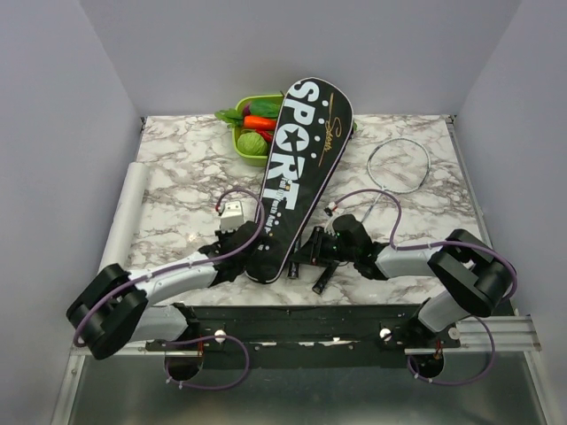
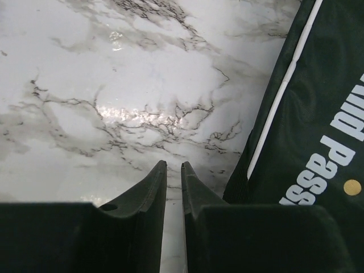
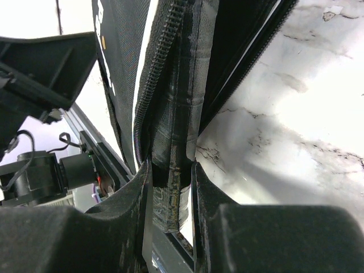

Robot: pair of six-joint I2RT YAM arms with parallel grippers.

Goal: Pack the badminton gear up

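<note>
Both arms reach low and forward, the left pincer (image 2: 174, 170) barely open and empty over the surface (image 2: 85, 85) beside the bag (image 2: 307, 114), the right pincer (image 3: 172, 168) clamping a racket handle (image 3: 177, 131) at the bag's open zip.

Widest lane for you: bare tabletop (image 1: 173, 173) L of the bag (image 1: 297, 168), free up to the far side. The bag runs diagonally thru the centre & splits the surface. Its wide end overlaps the green tray (image 1: 241, 133) at far centre, so no way betw them. L tool (image 2: 173, 166) sits over bare marble just beside the bag's L edge, slim gap betw its tips, nothing in it. R side is tighter: the racket hoop (image 1: 368, 164) lies far R, w/ a clear strip betw it & the bag. R tool (image 3: 170, 170) is clamped on a racket handle (image 3: 176, 125) in the bag's zip mouth. A black handle (image 1: 322, 280) lies near it. Grey walls (image 1: 53, 133) box in L, far & R.
</note>
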